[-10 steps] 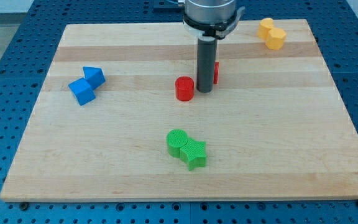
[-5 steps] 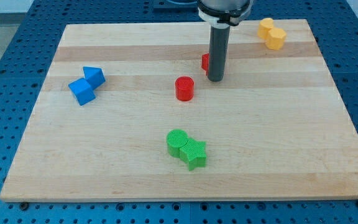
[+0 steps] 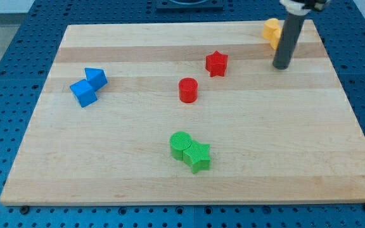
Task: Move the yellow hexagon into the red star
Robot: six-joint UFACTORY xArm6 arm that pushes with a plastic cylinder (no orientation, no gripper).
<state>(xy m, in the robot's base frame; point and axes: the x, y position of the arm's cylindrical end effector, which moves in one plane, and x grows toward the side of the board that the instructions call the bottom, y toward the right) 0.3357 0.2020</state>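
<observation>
My tip has swung from beside the red star toward the view's right, now just below the yellow blocks, uncovering the star.

From my remote seat I see a pale wooden worktop with lengthwise grain bands, lying on a blue perforated base studded with regular rows of small holes that frames it on every side, all evenly lit without harsh shadows.
</observation>
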